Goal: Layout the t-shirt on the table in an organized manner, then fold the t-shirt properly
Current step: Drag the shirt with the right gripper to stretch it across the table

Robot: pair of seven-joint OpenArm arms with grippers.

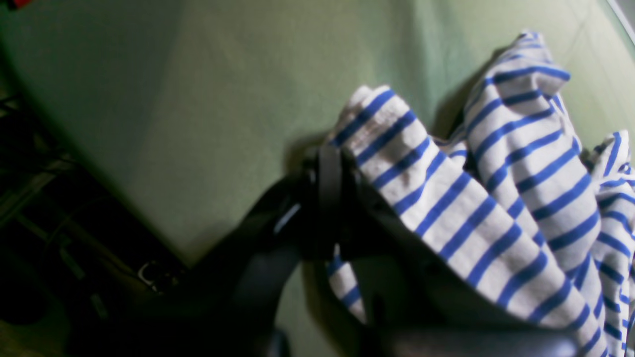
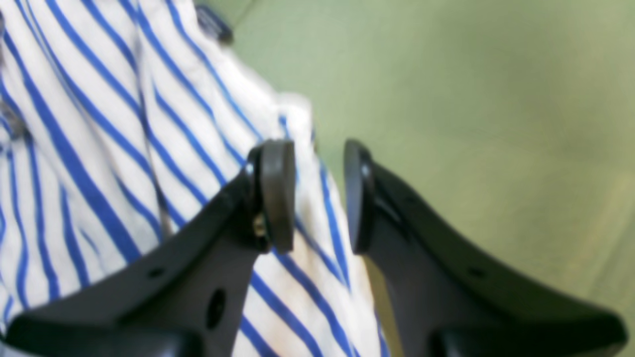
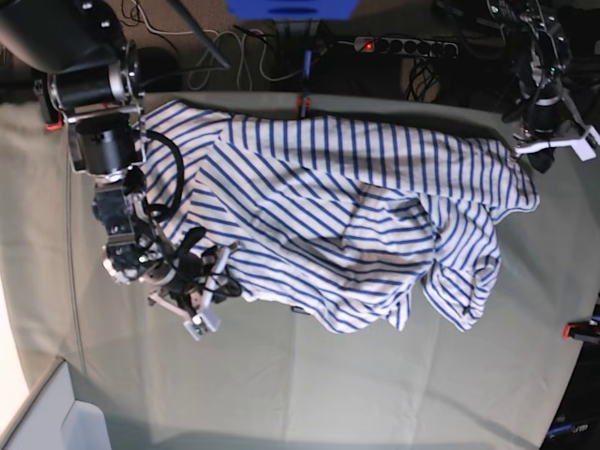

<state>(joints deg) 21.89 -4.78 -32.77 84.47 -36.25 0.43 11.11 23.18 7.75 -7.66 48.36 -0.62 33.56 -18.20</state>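
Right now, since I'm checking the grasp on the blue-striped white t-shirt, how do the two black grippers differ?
The left gripper is shut on a bunched fold of the blue-striped white t-shirt, while the right gripper stands open with shirt fabric between and behind its pads, not pinched. In the base view the left gripper is at the shirt's right end, the right gripper at its left edge. Both are black and over the pale grey-green cloth table.

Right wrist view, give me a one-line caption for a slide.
Right gripper, jaws apart, poised over the edge of the striped t-shirt on the green-covered table.
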